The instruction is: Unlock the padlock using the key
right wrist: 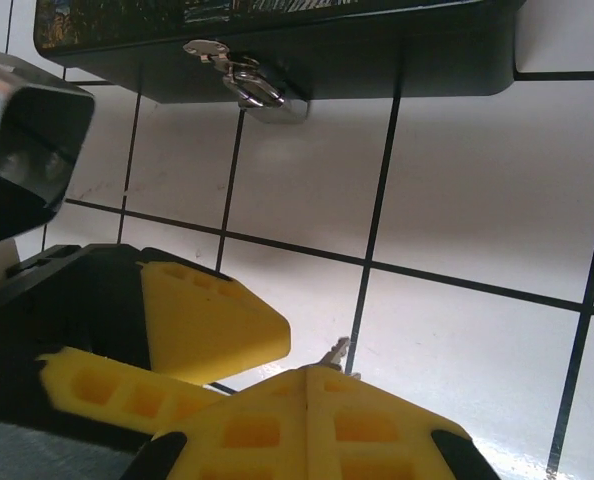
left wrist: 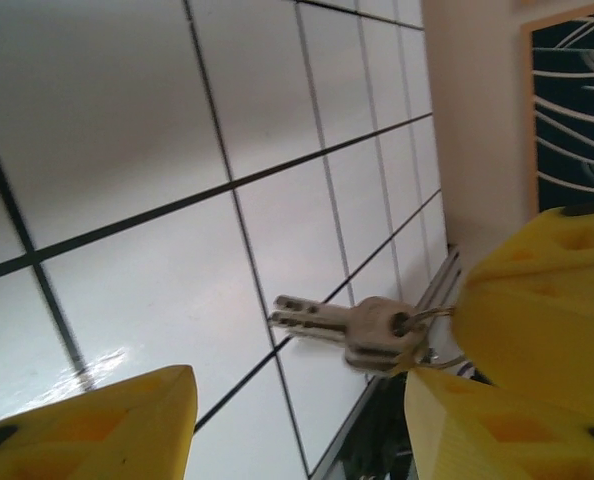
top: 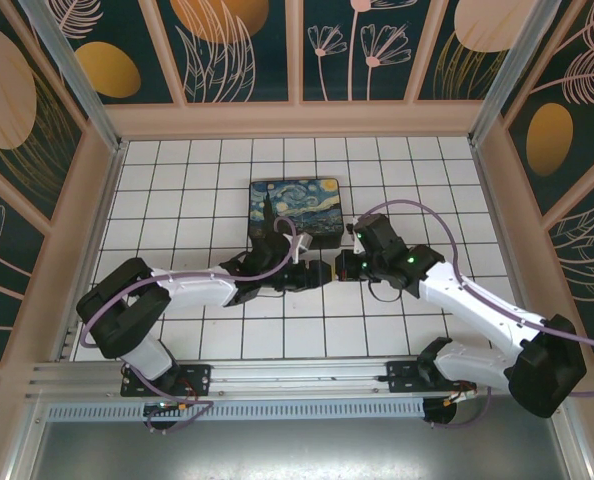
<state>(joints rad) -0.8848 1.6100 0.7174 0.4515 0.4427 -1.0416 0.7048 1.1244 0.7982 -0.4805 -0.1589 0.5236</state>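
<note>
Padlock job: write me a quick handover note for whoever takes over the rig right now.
Left gripper: jaws open, tip to tip with the right one.
Right gripper: jaws shut on the key, seemingly at the ring end, blade sticking out free.
Padlock: hanging at the front of the black box, no key in it.
Done: key picked up and in the right gripper.
Left: carry the key to the padlock, insert it, turn it.
</note>
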